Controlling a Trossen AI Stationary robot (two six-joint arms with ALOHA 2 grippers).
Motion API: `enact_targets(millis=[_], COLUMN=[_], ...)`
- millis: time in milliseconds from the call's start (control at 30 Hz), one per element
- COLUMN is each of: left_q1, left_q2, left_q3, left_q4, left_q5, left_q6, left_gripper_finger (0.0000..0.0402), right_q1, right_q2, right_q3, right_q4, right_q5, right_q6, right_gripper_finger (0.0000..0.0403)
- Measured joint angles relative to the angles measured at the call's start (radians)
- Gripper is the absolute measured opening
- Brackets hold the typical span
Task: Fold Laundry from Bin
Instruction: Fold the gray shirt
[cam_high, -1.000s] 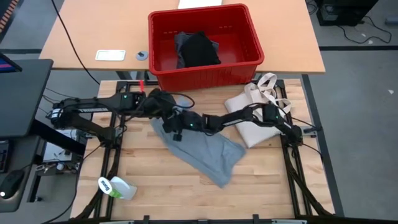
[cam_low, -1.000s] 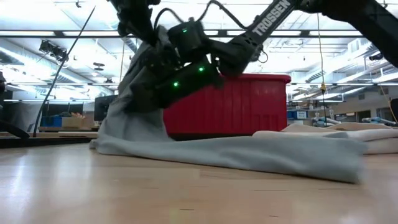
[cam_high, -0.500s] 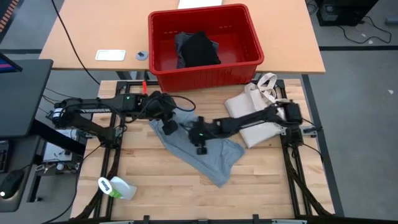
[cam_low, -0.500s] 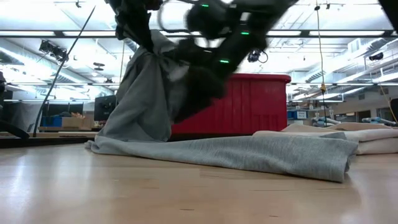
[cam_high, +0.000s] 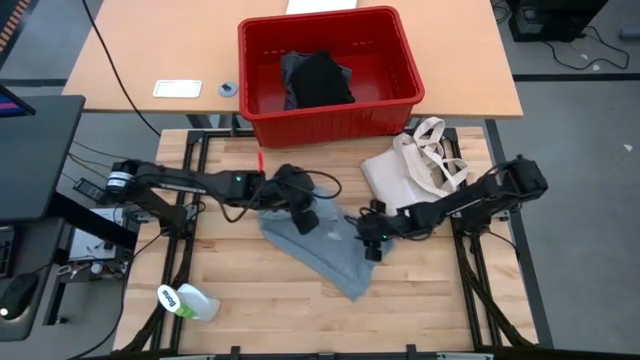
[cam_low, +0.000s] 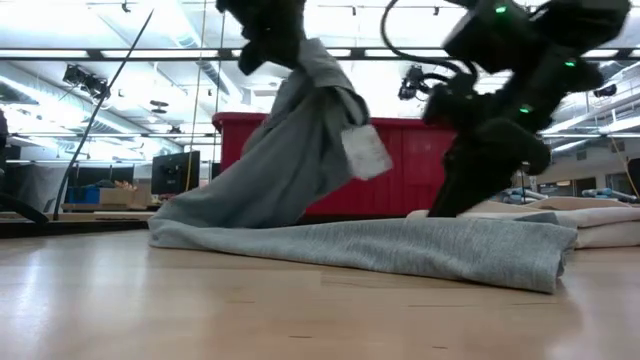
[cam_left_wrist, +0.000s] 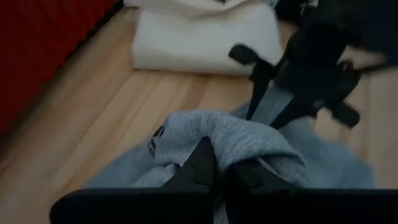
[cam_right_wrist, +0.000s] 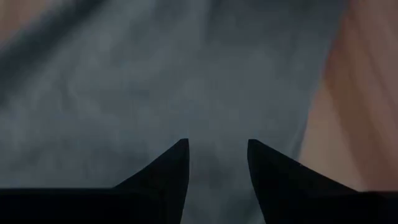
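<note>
The light grey T-shirt (cam_high: 335, 262) lies in a long strip on the wooden table, its left part pulled up into a peak (cam_low: 300, 140). My left gripper (cam_high: 306, 216) is raised over the table's middle, shut on that peak. My right gripper (cam_high: 370, 243) stands open, slanting down low over the shirt's right part (cam_right_wrist: 186, 81). The red bin (cam_high: 330, 110) stands past the table's far edge with a black garment (cam_high: 320, 80) inside. My left gripper pinches a bunched fold of the T-shirt (cam_left_wrist: 239, 142) between its two fingers, which slant down from the table's left. Several layers gather over the fingertips. The cloth hangs slack below the hold, and its lower part (cam_low: 400, 250) rests on the table. My right gripper's fingertips (cam_low: 450, 205) reach down to the shirt; whether they touch it, I cannot tell.
A cream tote bag (cam_high: 412, 172) lies at the table's far right, close to my right arm. A green and white bottle (cam_high: 186, 301) lies at the near left corner. Bare wood shows along the near edge (cam_high: 280, 320).
My right gripper has swept from beside my left gripper toward the table's right edge, along the shirt, staying open and tipping steeper. My left gripper has carried the raised bunch a little toward the right and down. The shirt's lower strip has stayed on the table.
</note>
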Motion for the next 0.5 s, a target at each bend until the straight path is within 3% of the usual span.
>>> enact_targets(millis=[233, 400, 500], left_q1=[-0.028, -0.043, -0.053], left_q2=[0.052, 0.089, 0.122], left_q3=[0.000, 0.000, 0.002], left_q4=[0.196, 0.257, 0.307], left_q5=[0.024, 0.026, 0.024], left_q6=[-0.031, -0.029, -0.033], left_gripper_finger=[0.0014, 0.0014, 0.0014], right_q1=[0.056, 0.035, 0.020], right_q2=[0.041, 0.139, 0.177], right_q3=[-0.070, -0.052, -0.017], right_q4=[0.065, 0.260, 0.266], right_q5=[0.067, 0.058, 0.045], right_q6=[0.084, 0.024, -0.002], right_gripper_finger=[0.0171, 0.0171, 0.0171])
